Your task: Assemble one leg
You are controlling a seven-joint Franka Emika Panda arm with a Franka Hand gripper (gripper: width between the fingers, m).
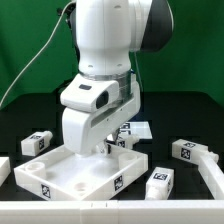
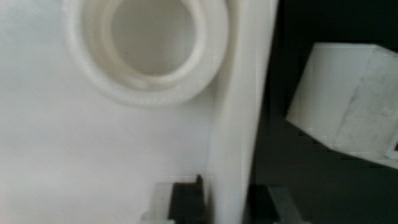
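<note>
While the gripper (image 1: 106,148) hung low over the far edge of the white tray-like panel (image 1: 75,172), its fingers were mostly hidden behind the arm's own bulk in the exterior view. In the wrist view the gripper (image 2: 217,203) showed only as dark, blurred tips either side of the panel (image 2: 71,140) edge wall, so I could not tell how far apart the jaws stood or whether they pinched that wall. Just ahead of the fingertips, a round corner socket (image 2: 151,45) in the panel showed an open bore. Beyond the panel's edge lay a white block-like shape (image 2: 347,95), too blurred to name. Four legs lay flat on the black table, one just behind the gripper and the other three well apart from it. The first leg (image 1: 40,142) lay off toward the exterior view's left, its long axis running roughly across the picture. The second leg (image 1: 185,150) lay off toward the exterior view's right, also lengthwise across. The third leg (image 1: 160,182) lay nearer the camera than the gripper, just beside the panel's corner, its long axis on a slant. Behind the gripper lay the marker board (image 1: 137,130).
</note>
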